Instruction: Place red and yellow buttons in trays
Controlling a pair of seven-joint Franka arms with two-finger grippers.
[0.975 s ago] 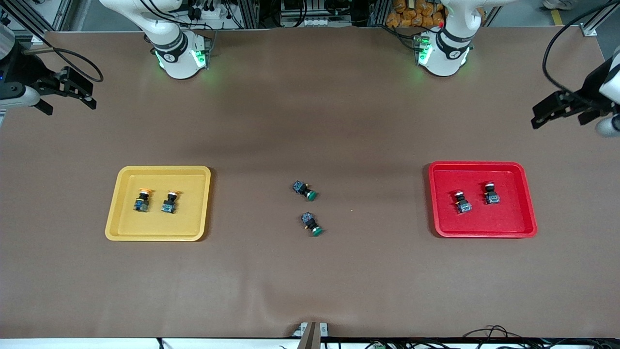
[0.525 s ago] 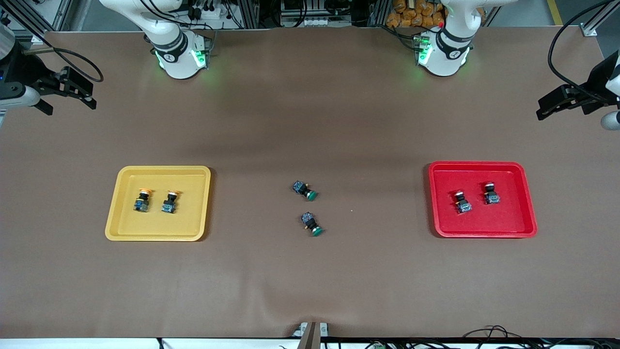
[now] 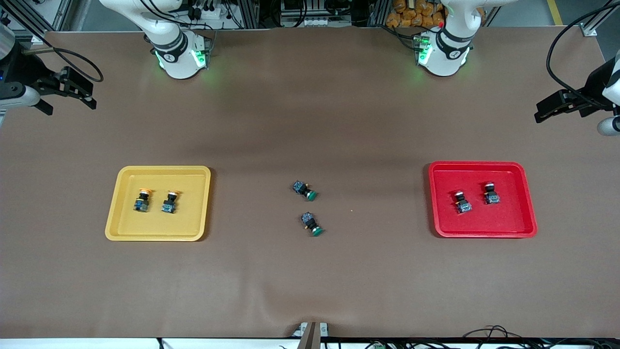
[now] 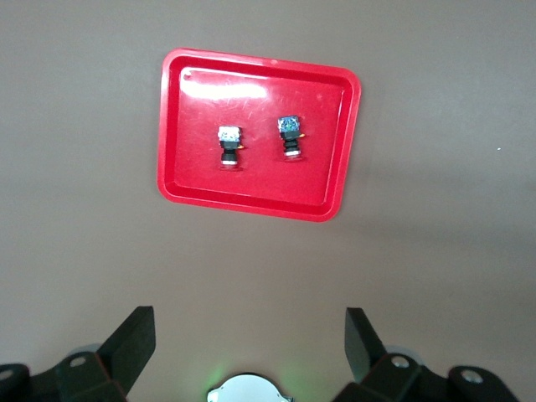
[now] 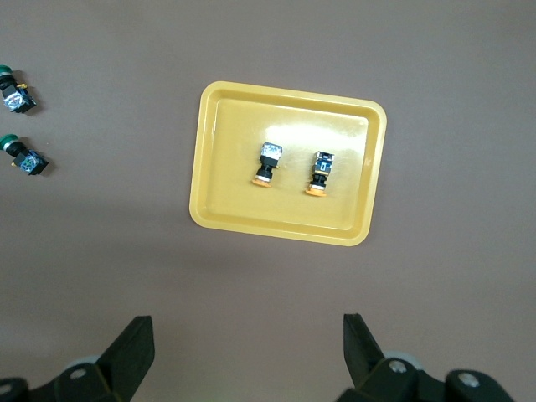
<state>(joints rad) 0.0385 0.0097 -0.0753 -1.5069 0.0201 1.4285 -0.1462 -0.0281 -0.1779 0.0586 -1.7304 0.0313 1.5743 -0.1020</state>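
Two yellow-capped buttons [image 3: 143,200] [image 3: 169,202] lie in the yellow tray [image 3: 160,228] toward the right arm's end of the table. Two red-capped buttons [image 3: 462,202] [image 3: 491,193] lie in the red tray [image 3: 484,224] toward the left arm's end. My left gripper [image 3: 538,112] is open and empty, high over the table's edge at its own end. Its wrist view shows the red tray [image 4: 193,151] with both buttons [image 4: 228,144] [image 4: 291,136] past the open gripper [image 4: 249,335]. My right gripper [image 3: 70,105] is open, empty and waits high over its end; its wrist view shows the yellow tray [image 5: 226,167] past the open gripper [image 5: 247,339].
Two green-capped switches [image 3: 305,190] [image 3: 311,224] lie on their sides on the brown table mat midway between the trays. They also show in the right wrist view [image 5: 17,96] [image 5: 25,157]. The arm bases stand along the table's edge farthest from the front camera.
My left gripper has drawn back a little toward its end of the table. The right arm, buttons and trays have not moved.
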